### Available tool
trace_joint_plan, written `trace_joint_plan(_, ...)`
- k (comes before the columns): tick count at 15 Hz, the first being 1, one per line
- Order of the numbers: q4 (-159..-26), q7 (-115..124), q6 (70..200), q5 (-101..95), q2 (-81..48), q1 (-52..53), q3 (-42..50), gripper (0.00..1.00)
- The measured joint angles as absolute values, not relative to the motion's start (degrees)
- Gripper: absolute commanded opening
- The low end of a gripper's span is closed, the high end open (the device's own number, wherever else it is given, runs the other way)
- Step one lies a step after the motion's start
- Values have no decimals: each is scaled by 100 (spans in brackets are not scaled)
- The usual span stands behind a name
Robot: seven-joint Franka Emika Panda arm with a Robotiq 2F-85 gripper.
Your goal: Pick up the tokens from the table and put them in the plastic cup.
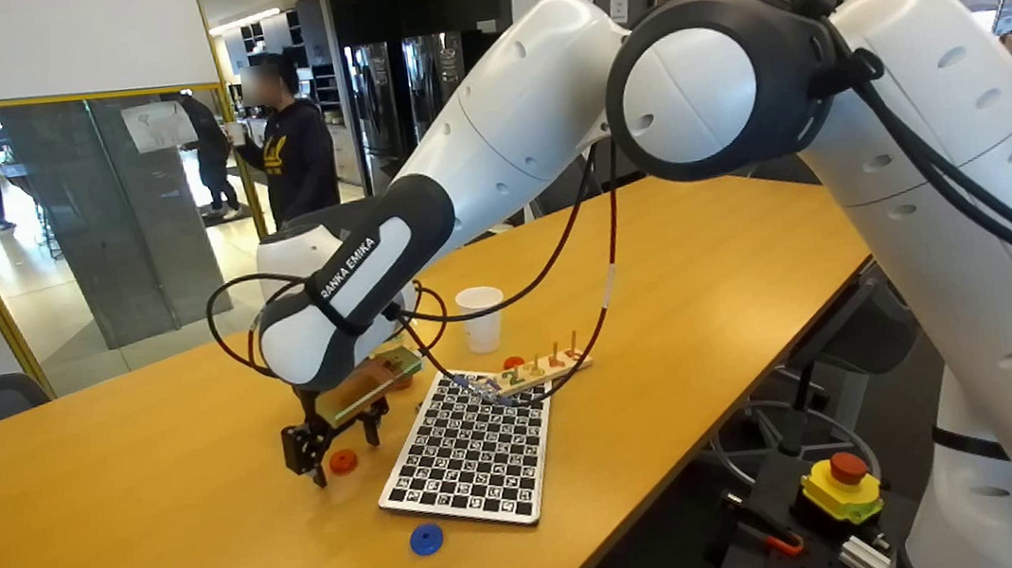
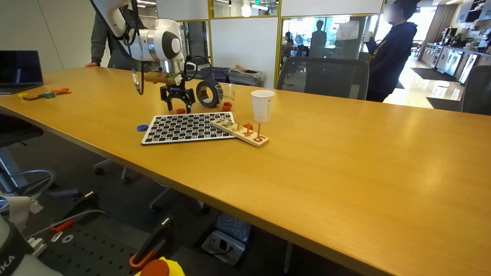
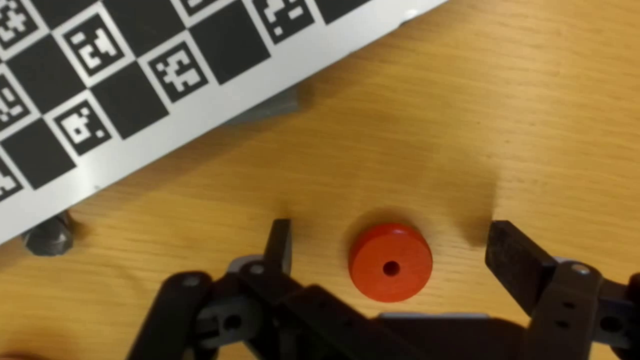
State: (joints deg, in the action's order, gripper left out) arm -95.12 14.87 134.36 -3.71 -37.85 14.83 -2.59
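One red token (image 3: 375, 262), centrally holed, flat on wooden surface (image 2: 345, 172) between jaws spread apart, touching neither. One blue token (image 1: 416, 542) just beside checkered board (image 2: 184, 128). One white plastic cup (image 2: 262, 107), upright, near numbered peg board (image 2: 242, 134). One black tape roll (image 2: 200, 93) near further red tokens (image 2: 226, 108).

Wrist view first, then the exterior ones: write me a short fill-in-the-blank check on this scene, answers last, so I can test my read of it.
In the wrist view, the token between the jaws is coloured ____.
The jaws are ____, not shut, with a gap on either side of that token.
In both exterior views, the only visible loose disc that is not red is ____.
The plastic cup stands with its open end facing ____.
Missing words: red; open; blue; up.
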Motion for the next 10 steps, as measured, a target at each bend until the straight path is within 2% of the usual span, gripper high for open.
trace_joint_plan(1,-9510,1491,13438,-371,-3794,1486,-259,82)
trace_joint_plan(2,-9508,1496,13440,-371,-3802,1489,-258,73)
trace_joint_plan(9,-9427,1521,13498,-427,-3797,1498,-230,19)
trace_joint_plan(10,-9415,1524,13501,-432,-3796,1499,-222,17)
